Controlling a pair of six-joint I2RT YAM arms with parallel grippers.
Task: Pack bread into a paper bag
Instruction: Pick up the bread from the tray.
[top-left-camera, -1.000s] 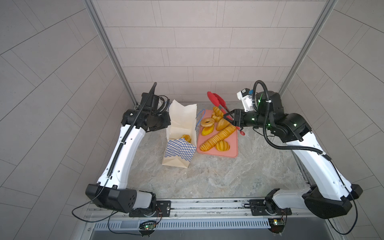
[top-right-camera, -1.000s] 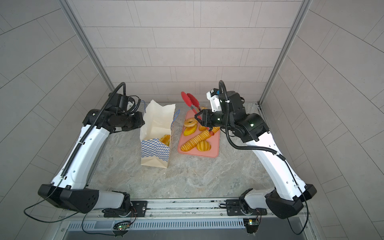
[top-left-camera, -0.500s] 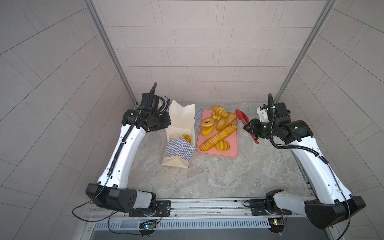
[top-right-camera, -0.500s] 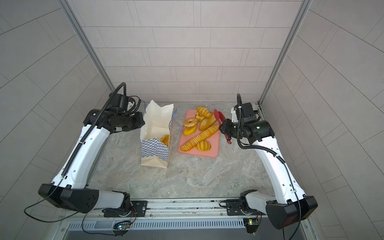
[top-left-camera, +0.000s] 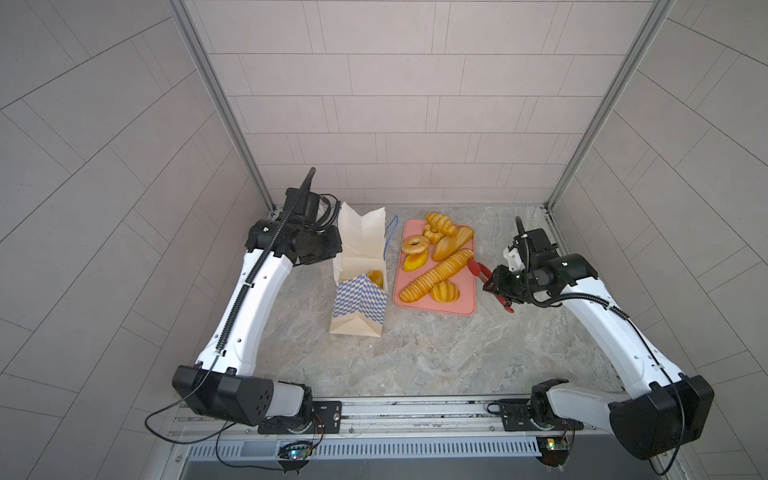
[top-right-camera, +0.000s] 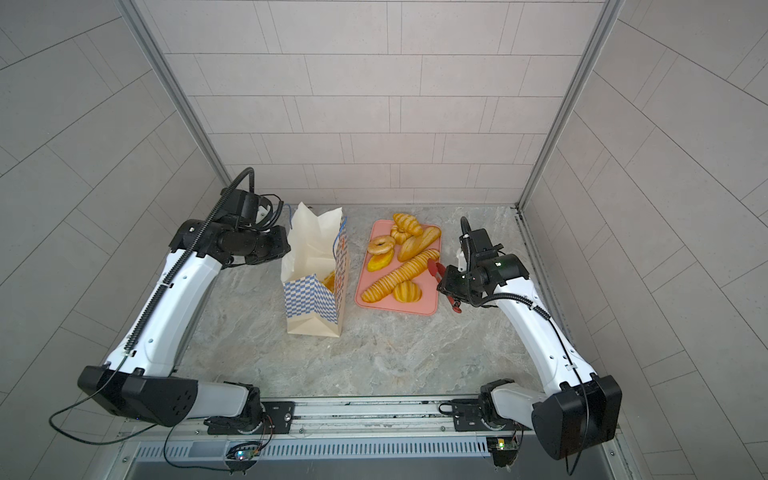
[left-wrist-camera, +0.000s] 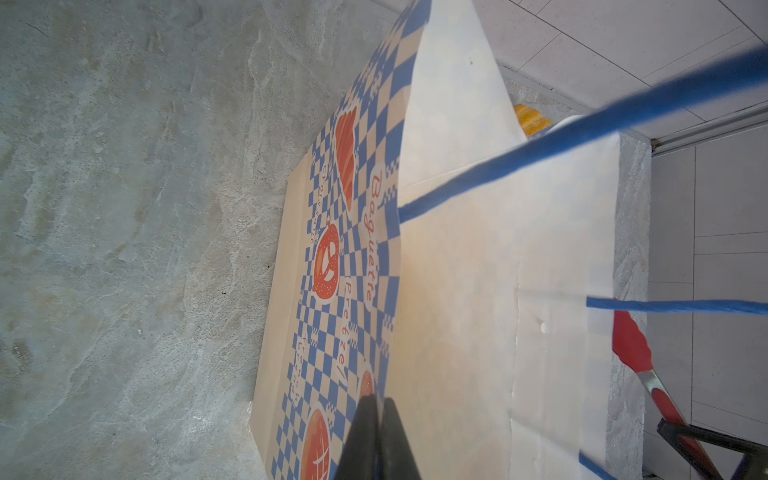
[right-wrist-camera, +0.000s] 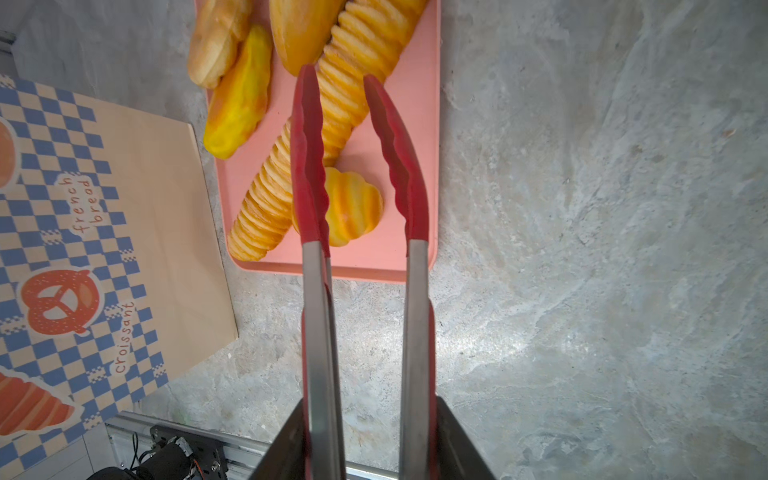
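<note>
Down on marbled tabletop (top-left-camera: 415, 357) between tiled walls (top-left-camera: 415, 124), left fingers (left-wrist-camera: 360, 444) pinch paper bag (top-left-camera: 359, 296); right fingers (right-wrist-camera: 459, 451) clamp tongs (right-wrist-camera: 309, 166).

Paper bag (top-left-camera: 359, 299) stands left of tray (top-left-camera: 465, 306) holding bread (top-left-camera: 436, 274).

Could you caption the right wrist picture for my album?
Right hand holds open red tongs over the baguette and a small bun on the pink tray, paper bag alongside.

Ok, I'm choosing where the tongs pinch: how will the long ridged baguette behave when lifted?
The baguette is long, so pinched near one end it would probably tilt. Its ridges likely give the tongs purchase, though its gloss may slip.
</note>
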